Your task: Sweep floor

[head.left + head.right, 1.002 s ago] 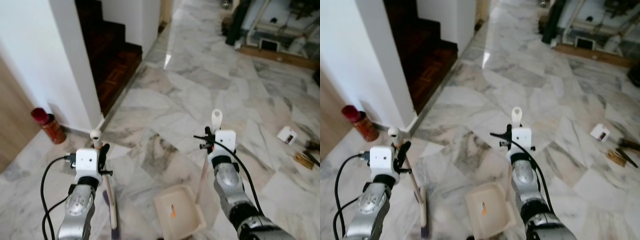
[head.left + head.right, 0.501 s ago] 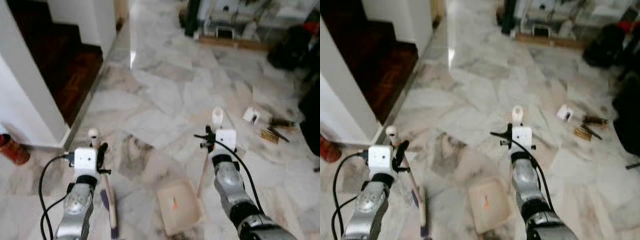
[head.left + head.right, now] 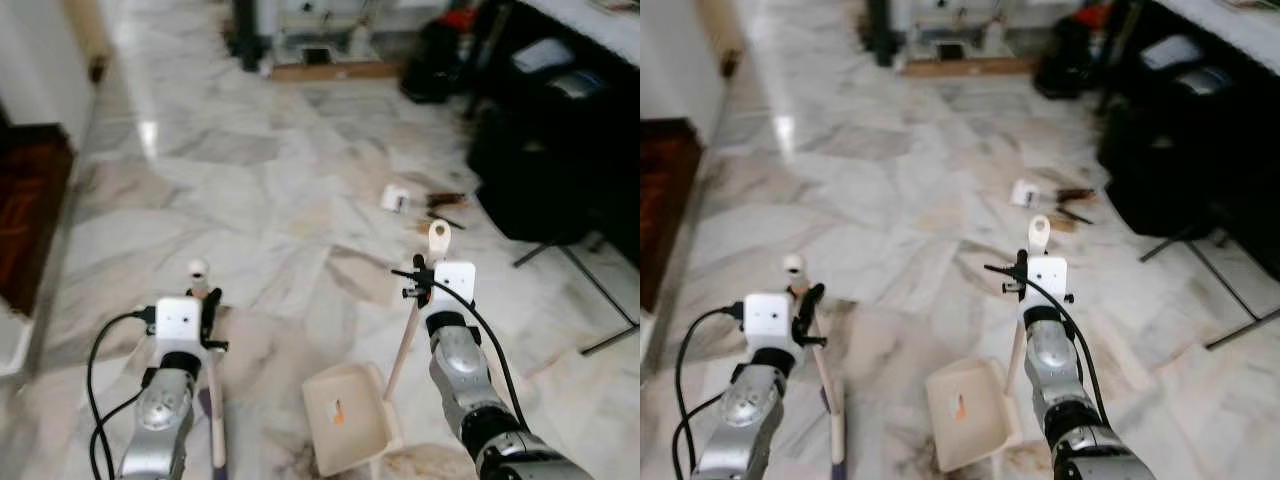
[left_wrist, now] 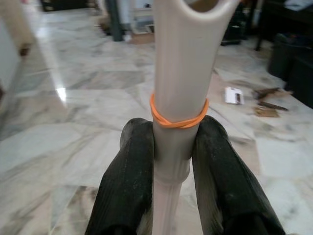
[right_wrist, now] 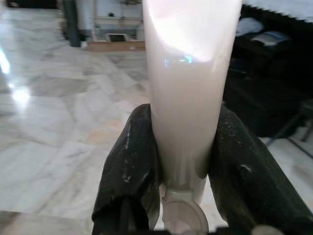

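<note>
The broom [image 3: 213,400] is held upright near the top of its pale handle by the left end effector [image 4: 171,161], whose fingers [image 4: 128,181] are closed on it just below an orange rubber band [image 4: 178,120], its head down on the marble floor [image 3: 250,200]. The dustpan [image 3: 345,415], resting on the floor with a scrap in it, is gripped high on its long handle by the right end effector [image 5: 181,147]. Both are judged light, stiff and smooth plastic, so high holds may let them twist or slip.

Cream broom [image 3: 213,400] upright beside cream dustpan [image 3: 345,417] w/ tilted handle, marble floor [image 3: 250,200].

One broom [image 3: 212,400], one dustpan [image 3: 345,418], two grippers, one small white box [image 3: 395,198]
</note>
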